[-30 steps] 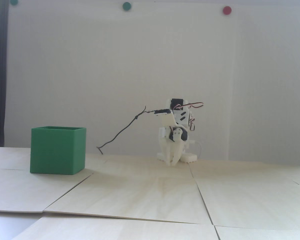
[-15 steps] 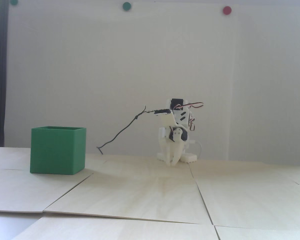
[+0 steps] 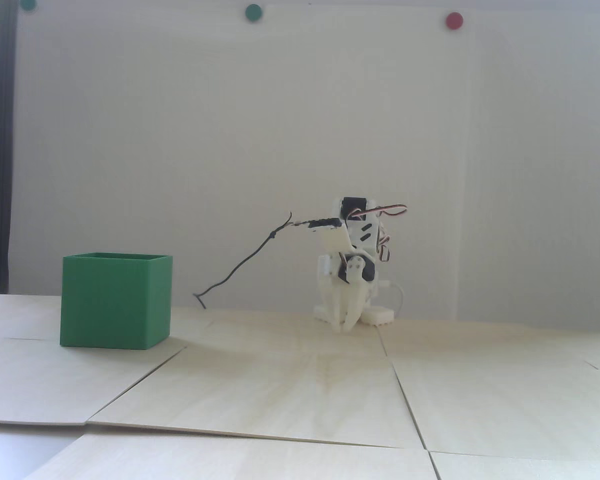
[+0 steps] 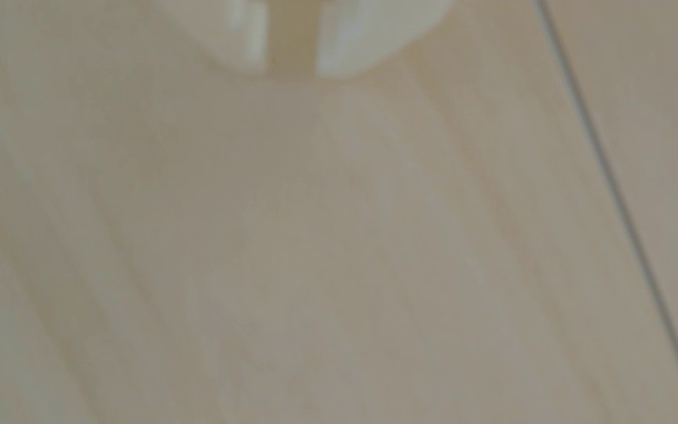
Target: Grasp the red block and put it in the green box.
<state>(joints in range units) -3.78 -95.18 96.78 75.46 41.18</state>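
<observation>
The green box stands on the wooden table at the left of the fixed view, and its inside is hidden from this low angle. The red block shows in neither view. My white arm is folded low at the back centre, with the gripper pointing down just above the table. In the wrist view the gripper is at the top edge, two blurred white fingertips with a narrow gap between them. Only bare wood shows in that gap.
A black cable droops from the arm to the table between the box and the arm's base. The table is made of pale panels with seams. A red dot and a green dot are on the wall.
</observation>
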